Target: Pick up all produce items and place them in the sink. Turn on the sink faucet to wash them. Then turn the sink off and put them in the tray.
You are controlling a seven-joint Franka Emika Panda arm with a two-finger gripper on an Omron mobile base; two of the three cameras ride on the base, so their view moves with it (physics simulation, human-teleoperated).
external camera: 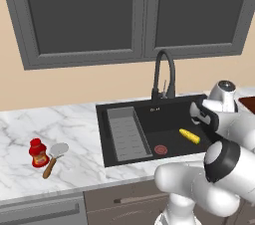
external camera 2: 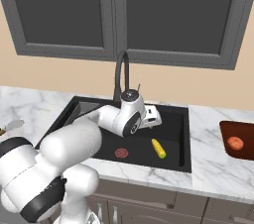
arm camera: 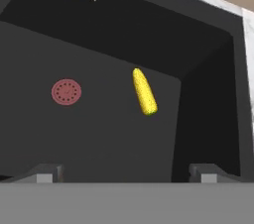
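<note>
Left base view shows one red bottle (external camera: 37, 152) and one pizza cutter (external camera: 54, 156) touching on the desk (external camera: 74, 169), well left of the sink (external camera: 124, 107). One corn cob (arm camera: 144, 92) lies inside beside one drain (arm camera: 66, 91); one orange vegetable (external camera 2: 235, 142) rests on the tray (external camera 2: 248, 153). The jaws hang wide apart, empty.

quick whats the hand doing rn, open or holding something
Hand: open, holding nothing, above the sink with the corn lying on the floor below it.
</note>
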